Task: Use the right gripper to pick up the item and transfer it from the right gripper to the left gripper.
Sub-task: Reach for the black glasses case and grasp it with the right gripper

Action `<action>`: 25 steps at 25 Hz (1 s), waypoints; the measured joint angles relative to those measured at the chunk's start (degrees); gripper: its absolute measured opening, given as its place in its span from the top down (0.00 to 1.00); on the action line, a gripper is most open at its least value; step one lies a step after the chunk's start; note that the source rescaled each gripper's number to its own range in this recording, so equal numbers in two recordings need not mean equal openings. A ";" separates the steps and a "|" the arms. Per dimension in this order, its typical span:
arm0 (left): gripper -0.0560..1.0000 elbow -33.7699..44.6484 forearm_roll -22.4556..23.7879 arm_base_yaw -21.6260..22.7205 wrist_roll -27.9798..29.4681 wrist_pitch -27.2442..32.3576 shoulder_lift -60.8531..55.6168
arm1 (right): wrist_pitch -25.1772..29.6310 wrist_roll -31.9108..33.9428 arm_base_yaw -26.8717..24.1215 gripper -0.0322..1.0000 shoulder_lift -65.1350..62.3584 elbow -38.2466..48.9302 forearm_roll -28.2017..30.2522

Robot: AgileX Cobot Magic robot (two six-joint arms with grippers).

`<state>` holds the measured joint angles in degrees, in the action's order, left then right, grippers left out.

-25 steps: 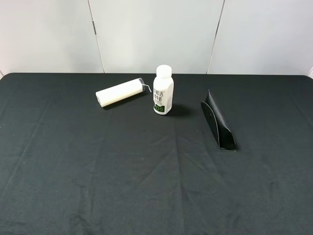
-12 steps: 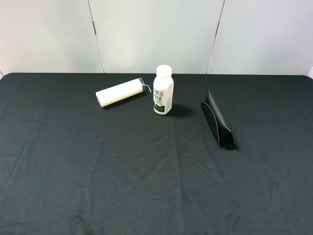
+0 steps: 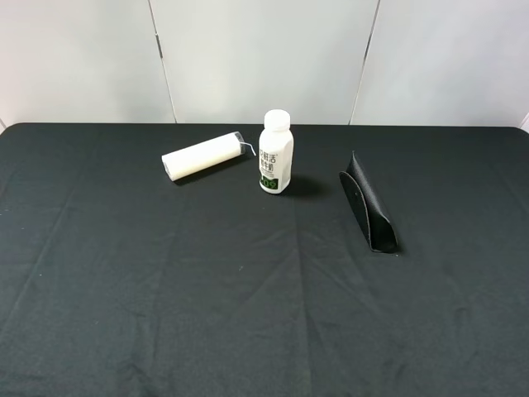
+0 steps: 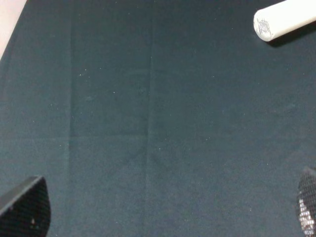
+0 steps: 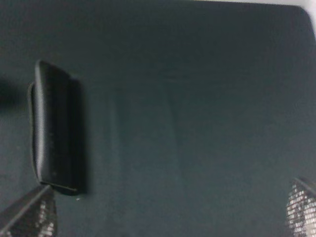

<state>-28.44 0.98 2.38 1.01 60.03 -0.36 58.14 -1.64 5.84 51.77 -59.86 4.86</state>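
Black cloth (image 3: pixel 165 314) covers the table from edge to edge, creased in soft folds, with pale wall panels (image 3: pixel 264 58) standing behind the far edge. And here's our case (image 3: pixel 369 205): black, grained and wedge-shaped, lying on the cloth in the right half of the table, closer to the far edge than the near one. Its thin end points at the far edge and its thick end at the near right corner.

A white bottle (image 3: pixel 276 153) with a green label stands upright near the middle of the far edge, apart from the case and to its left. Left of the bottle, a white tube (image 3: pixel 202 156) lies on its side at a slant, one end close to the bottle; whether the two touch, we cannot tell.

Over to the right wrist camera now. We find the right gripper (image 5: pixel 165 212) hanging above the cloth, jaws spread wide and holding nothing, with only its fingertips (image 5: pixel 29 217) in view. The case lies on the cloth just ahead of one fingertip, not between the two.

On to the left wrist camera. The left gripper (image 4: pixel 165 210) is also up off the table, jaws wide apart, with bare cloth beneath the gap. We catch the tube's capped end well ahead of it and off to one side.
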 joint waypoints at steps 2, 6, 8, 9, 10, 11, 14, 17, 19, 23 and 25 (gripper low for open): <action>0.00 0.00 0.00 0.00 0.00 0.00 0.00 | 0.05 0.10 3.46 0.00 4.81 -2.18 1.62; 0.00 0.00 0.00 0.00 0.00 0.00 0.00 | 0.11 1.64 8.19 0.00 14.42 -5.47 2.56; 0.00 0.00 0.00 0.00 0.00 0.00 0.00 | 0.11 1.64 9.11 0.00 18.55 -6.39 2.13; 0.00 0.00 0.00 0.00 0.00 0.00 0.00 | 0.06 2.06 9.27 0.00 20.03 -6.57 1.32; 0.00 0.00 0.00 0.00 0.00 0.00 0.00 | -0.15 2.26 9.27 0.00 21.69 -6.61 0.28; 0.00 0.00 0.00 0.00 0.00 0.00 0.00 | -0.27 2.32 9.27 0.00 23.20 -6.61 -0.60; 0.00 0.00 0.00 0.00 0.00 0.00 0.00 | -1.34 2.39 9.27 0.00 26.92 -6.61 -3.48; 0.00 0.00 0.00 0.00 0.00 0.00 0.00 | -2.83 2.28 9.27 0.00 30.14 -6.61 -4.86; 0.00 0.00 0.00 0.00 0.00 0.00 0.00 | -3.76 2.28 9.27 0.00 32.08 -6.61 -5.64; 0.00 0.00 0.00 0.00 0.00 0.00 0.00 | -5.01 2.28 9.27 0.00 36.20 -6.61 -5.81; 0.00 0.00 0.00 0.00 0.00 0.00 0.00 | -5.49 2.28 9.27 0.00 38.53 -6.61 -5.81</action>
<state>-28.44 0.98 2.38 1.01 60.03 -0.36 52.65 0.63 15.10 90.31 -66.47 -0.95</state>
